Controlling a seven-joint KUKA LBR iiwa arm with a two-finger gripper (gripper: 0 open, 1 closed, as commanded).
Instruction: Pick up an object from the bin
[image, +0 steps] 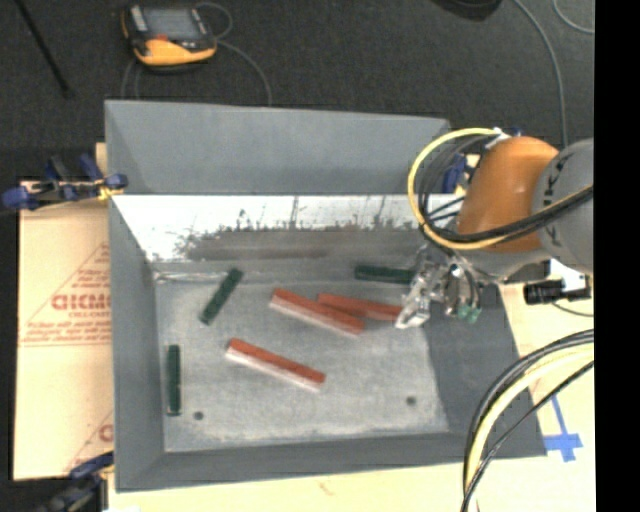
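Although the pincer (428, 300) sits at the right end of a red bar (352, 304) toward the bin's (138, 380) back right, open or closed I cannot tell, nothing looks lifted yet.

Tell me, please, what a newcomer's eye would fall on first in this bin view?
The orange-covered arm entering from the right strikes first, its gripper by the right end of two reddish-brown bars lying together in the middle of the bin. A third reddish bar lies alone nearer the front, and three dark green sticks are scattered left and back.
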